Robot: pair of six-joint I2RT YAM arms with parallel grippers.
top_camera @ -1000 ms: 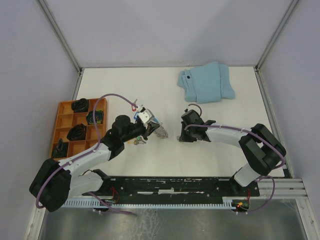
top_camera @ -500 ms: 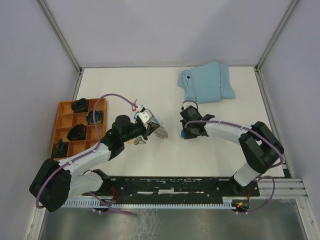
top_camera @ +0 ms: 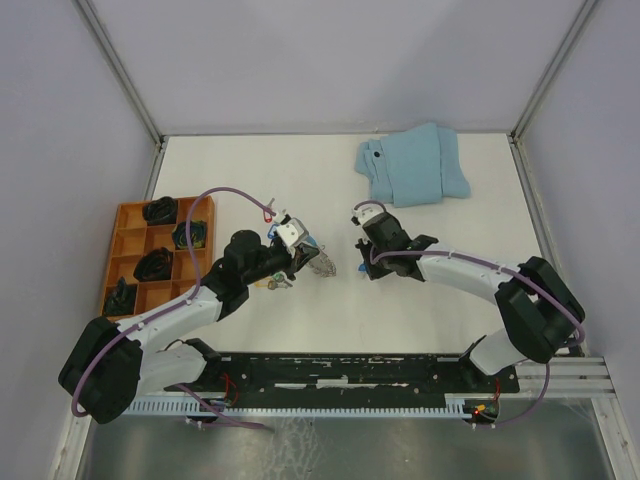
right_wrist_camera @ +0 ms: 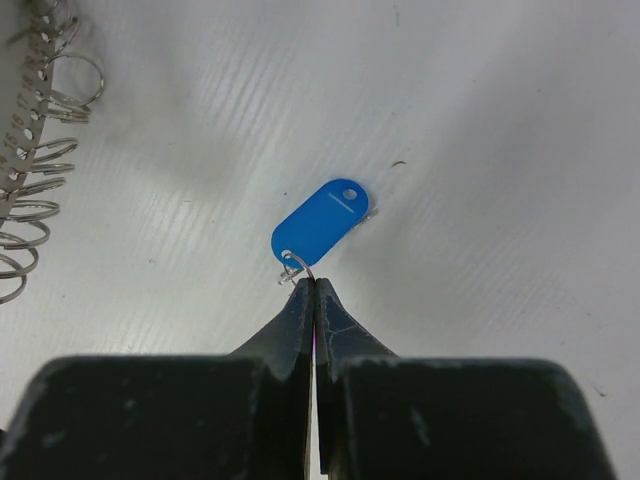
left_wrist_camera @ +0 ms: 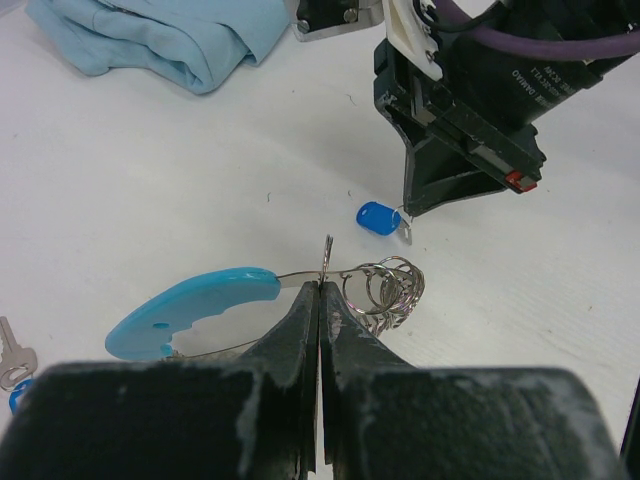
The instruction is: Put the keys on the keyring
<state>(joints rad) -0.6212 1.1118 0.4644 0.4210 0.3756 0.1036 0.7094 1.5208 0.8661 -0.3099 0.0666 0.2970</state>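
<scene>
My left gripper [left_wrist_camera: 320, 285] is shut on the thin wire of the keyring [left_wrist_camera: 190, 310], next to its bright blue plastic section. Several small rings [left_wrist_camera: 392, 288] bunch on the wire to the right of the jaws. In the top view the left gripper [top_camera: 300, 256] holds the keyring [top_camera: 320, 265] at mid table. My right gripper [right_wrist_camera: 314, 282] is shut on the little ring of a key with a blue tag [right_wrist_camera: 320, 222], close to the table. It shows in the left wrist view [left_wrist_camera: 377, 217] just beyond the keyring. The right gripper [top_camera: 363, 269] is right of the keyring.
A folded light-blue cloth [top_camera: 412, 165] lies at the far side. An orange compartment tray [top_camera: 128, 238] with dark items stands at the left. Another key [left_wrist_camera: 10, 350] lies left of the keyring. A red-tagged key [top_camera: 268, 210] lies beyond the left gripper.
The right wrist has shifted toward the far side and turned, its elbow swinging right, now holding the blue-tagged key. The left arm and keyring have not moved.
</scene>
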